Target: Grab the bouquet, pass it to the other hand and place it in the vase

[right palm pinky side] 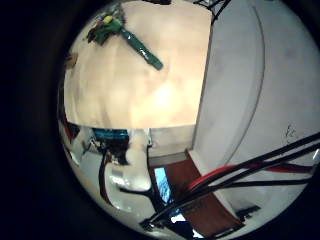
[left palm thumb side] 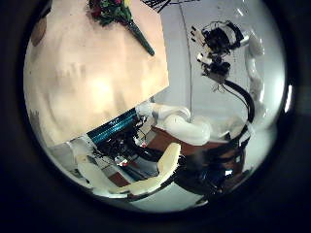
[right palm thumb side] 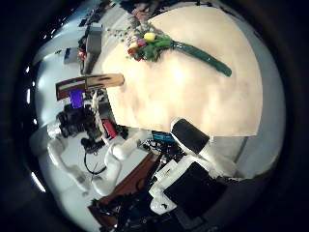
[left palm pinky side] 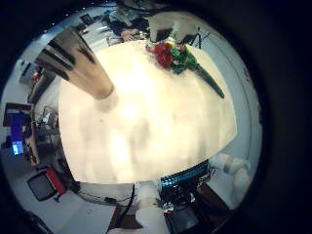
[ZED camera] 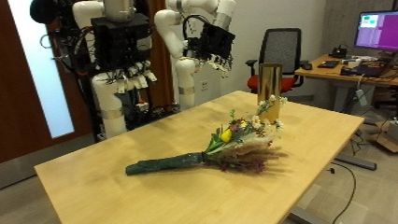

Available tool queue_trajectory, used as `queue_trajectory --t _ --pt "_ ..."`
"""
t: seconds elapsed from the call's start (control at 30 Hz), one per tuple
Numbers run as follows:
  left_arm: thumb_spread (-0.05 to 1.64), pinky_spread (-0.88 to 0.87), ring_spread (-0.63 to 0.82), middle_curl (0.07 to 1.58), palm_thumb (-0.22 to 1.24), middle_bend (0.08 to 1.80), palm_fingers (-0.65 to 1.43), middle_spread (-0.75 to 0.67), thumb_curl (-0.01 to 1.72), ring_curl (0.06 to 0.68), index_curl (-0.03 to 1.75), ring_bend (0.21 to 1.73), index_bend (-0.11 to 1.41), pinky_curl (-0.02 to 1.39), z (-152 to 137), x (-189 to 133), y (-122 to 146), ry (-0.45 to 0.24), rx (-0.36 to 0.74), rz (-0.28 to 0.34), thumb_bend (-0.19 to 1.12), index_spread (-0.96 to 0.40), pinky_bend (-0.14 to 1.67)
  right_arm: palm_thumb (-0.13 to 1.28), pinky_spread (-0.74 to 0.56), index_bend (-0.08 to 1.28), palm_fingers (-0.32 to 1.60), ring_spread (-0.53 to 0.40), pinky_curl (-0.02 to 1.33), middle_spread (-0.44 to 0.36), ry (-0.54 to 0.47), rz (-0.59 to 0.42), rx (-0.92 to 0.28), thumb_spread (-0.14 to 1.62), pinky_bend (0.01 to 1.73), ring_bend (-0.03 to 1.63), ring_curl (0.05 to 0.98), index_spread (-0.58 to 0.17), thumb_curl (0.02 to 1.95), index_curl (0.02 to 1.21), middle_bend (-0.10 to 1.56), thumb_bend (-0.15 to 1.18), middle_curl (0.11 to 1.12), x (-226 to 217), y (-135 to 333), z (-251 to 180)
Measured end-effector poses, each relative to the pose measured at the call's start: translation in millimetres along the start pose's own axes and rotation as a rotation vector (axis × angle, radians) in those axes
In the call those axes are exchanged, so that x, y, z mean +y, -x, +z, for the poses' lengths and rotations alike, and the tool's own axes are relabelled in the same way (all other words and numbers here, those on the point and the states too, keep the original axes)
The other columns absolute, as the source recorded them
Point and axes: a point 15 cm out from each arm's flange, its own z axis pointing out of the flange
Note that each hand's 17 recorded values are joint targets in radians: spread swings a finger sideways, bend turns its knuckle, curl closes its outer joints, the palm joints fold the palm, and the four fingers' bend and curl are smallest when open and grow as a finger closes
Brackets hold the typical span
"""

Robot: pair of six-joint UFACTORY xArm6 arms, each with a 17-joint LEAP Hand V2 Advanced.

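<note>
The right arm [ZED camera: 87, 14] and the left arm [ZED camera: 168, 28] are glossy white, built of fat rounded tubes with bulging joints. The right hand [ZED camera: 124, 54] and the left hand [ZED camera: 211, 44] are blocky black clusters of parts. Their fingers [ZED camera: 135, 79] end in white tips, with black segments just above.

Light wood table, wrapped bouquet, shiny metallic vase.
Table [ZED camera: 149, 191]: pale wood-look top, smooth, matt with a soft sheen. Bouquet [ZED camera: 230, 147]: stems bound in dark green wrap, smooth and slightly glossy like plastic or tape; blooms look dry, feathery, matt. Vase [ZED camera: 269, 86]: gold-toned, smooth, reflective, metal-like. Left hand [ZED camera: 126, 49] and right hand [ZED camera: 210, 44]: black and white hard plastic-looking parts, matt black, white semi-gloss.
</note>
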Motion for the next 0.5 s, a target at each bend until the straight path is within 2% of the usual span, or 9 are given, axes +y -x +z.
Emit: queue_trajectory --t 0.07,0.23,0.37,0.5 --pt "0.75 0.58 0.65 0.24 0.21 0.18 -0.03 0.54 0.33 0.23 0.3 0.39 0.17 0.32 -0.8 1.6 0.9 -0.004 -0.002 -0.002 -0.04 0.31 0.2 0.59 0.32 0.15 0.22 0.146 0.3 0.116 0.01 0.011 -0.004 1.11 0.41 0.52 0.229 -0.201 0.34 0.25 0.27 -0.02 0.33 -11.7 -2.9 8.4" --pt "0.75 0.59 0.65 0.24 0.2 0.18 -0.02 0.54 0.33 0.23 0.3 0.39 0.17 0.32 -3.0 4.2 0.7 -0.015 -0.003 -0.001 -0.04 0.31 0.2 0.58 0.31 0.15 0.21 0.147 0.29 0.127 -0.039 0.033 0.003 1.11 0.42 0.52 0.223 -0.182 0.34 0.25 0.29 -0.02 0.34 -48.8 -9.7 26.2" --pt "0.75 0.59 0.65 0.25 0.2 0.18 -0.02 0.54 0.33 0.231 0.3 0.39 0.17 0.32 -3.8 1.9 -3.1 -0.019 0.006 0.004 -0.04 0.31 0.21 0.58 0.31 0.15 0.21 0.136 0.29 0.106 0.004 0.051 -0.004 1.1 0.41 0.52 0.219 -0.17 0.35 0.25 0.3 -0.02 0.34 -69.2 -16.4 73.0" --pt "0.75 0.59 0.65 0.25 0.2 0.18 -0.02 0.54 0.33 0.23 0.3 0.38 0.17 0.32 -2.9 2.6 -1.6 -0.018 0.006 0.001 -0.04 0.31 0.21 0.58 0.31 0.15 0.21 0.126 0.29 0.097 -0.002 0.059 -0.004 1.09 0.41 0.53 0.22 -0.168 0.35 0.25 0.31 -0.02 0.34 -90.4 -20.7 100.7"
